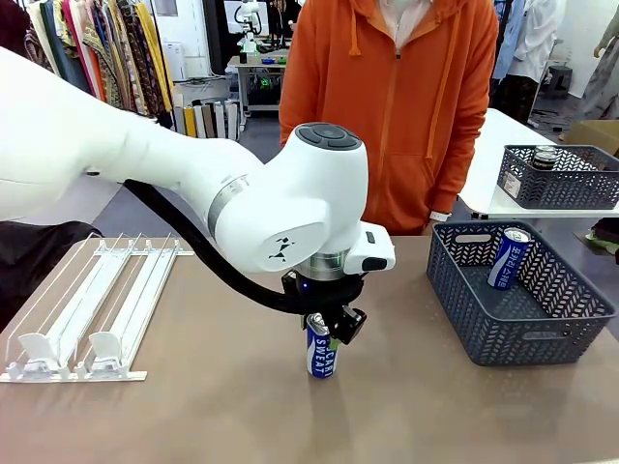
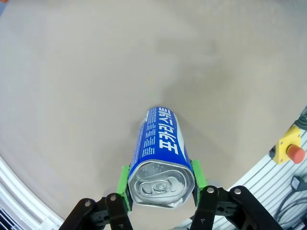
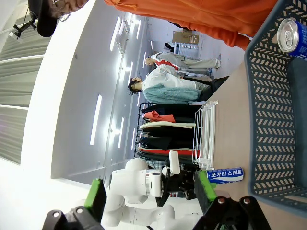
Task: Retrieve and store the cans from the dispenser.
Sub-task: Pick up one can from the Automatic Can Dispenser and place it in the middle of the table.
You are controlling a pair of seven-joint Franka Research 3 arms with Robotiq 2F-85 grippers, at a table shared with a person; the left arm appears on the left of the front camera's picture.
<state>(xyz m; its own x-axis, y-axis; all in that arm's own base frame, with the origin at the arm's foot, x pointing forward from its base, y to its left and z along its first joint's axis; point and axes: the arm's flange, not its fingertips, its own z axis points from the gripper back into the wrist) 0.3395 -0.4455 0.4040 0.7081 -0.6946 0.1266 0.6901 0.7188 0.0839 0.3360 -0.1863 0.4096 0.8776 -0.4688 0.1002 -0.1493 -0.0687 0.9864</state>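
Observation:
A blue-and-white Pocari Sweat can (image 1: 322, 356) stands upright at the middle of the table, and my left gripper (image 1: 326, 333) is shut on its top from above. In the left wrist view the can (image 2: 160, 148) sits between the green pads (image 2: 123, 188), silver top towards the camera. Whether its base touches the table I cannot tell. The white dispenser (image 1: 87, 309) lies at the table's left with its lanes bare. Another blue can (image 1: 510, 258) leans inside the grey basket (image 1: 484, 319) on the right. My right gripper (image 3: 151, 194) is open, with nothing between its fingers.
A person in an orange hoodie (image 1: 387, 97) stands at the far edge. A second mesh basket (image 1: 561, 184) with a dark can (image 1: 545, 158) sits on a white side table at back right. A red stop button (image 2: 293, 152) is beyond the table edge.

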